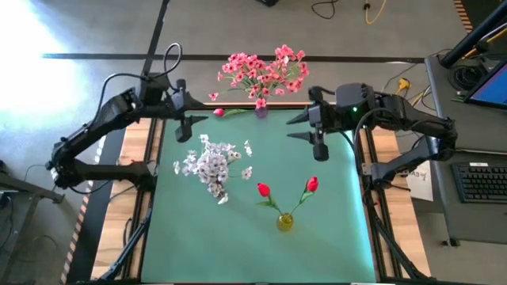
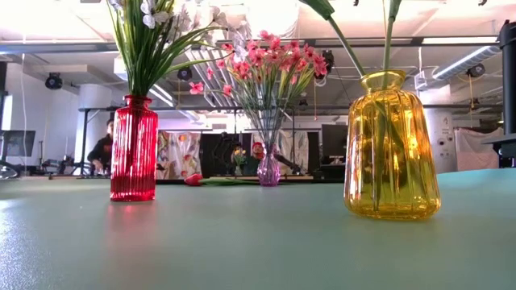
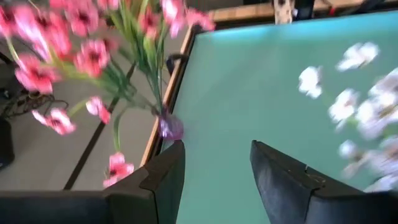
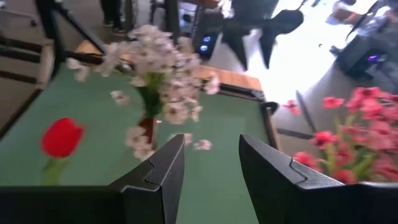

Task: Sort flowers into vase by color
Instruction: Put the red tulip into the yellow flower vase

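We are hovering both grippers, left (image 1: 188, 127) and right (image 1: 315, 136), spread and empty. One red bud (image 1: 218, 112) is lying loose on the mat between them, beside the pink vase (image 1: 261, 110). Next, we judge, we should be reaching for its stem and carrying it to the yellow vase (image 1: 284, 222).

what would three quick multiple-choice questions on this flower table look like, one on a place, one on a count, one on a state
1. Where does the loose red bud lie?
A. On the mat beside the purple vase
B. Inside the red vase
C. In the left gripper

2. How many red buds stand in the yellow vase?
A. One
B. Two
C. Four

3. How are the two grippers?
A. Both open, holding nothing
B. Both shut on stems
C. Left shut on a pink flower

Answers:
1 A: the high view shows the loose red bud flat on the green mat next to the purple vase.
2 B: two red buds rise from the yellow vase.
3 A: the left gripper and the right gripper show bare gaps between their fingers.
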`<action>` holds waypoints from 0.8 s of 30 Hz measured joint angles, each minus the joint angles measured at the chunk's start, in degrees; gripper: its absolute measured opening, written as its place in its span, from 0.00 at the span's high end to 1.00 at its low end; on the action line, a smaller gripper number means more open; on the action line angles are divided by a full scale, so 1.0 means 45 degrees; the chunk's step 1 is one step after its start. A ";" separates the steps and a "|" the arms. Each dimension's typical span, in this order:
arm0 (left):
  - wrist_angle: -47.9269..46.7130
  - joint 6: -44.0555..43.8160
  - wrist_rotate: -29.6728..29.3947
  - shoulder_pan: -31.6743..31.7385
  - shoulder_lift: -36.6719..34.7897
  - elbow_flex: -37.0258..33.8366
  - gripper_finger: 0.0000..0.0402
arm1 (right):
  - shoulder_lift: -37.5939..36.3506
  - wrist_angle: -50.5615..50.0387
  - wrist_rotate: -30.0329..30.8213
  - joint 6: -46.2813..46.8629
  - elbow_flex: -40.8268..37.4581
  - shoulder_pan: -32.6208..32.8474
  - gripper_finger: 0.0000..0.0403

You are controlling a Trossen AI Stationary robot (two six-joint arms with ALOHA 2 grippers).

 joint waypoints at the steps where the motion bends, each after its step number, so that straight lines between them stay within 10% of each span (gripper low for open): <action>1: 0.0177 0.0222 0.0316 0.0387 0.0004 -0.0285 0.58 | 0.0000 0.0110 0.0009 -0.0110 0.0000 -0.0165 0.64; 12: 0.1507 0.1916 0.3719 0.4188 -0.0226 -0.2730 0.58 | 0.0015 0.0836 -0.0004 -0.0174 -0.0072 -0.2368 0.64; 24: 0.6787 0.1800 0.4270 0.4608 0.1947 -0.5442 0.58 | 0.0527 0.1085 -0.0112 0.0078 -0.0073 -0.2969 0.64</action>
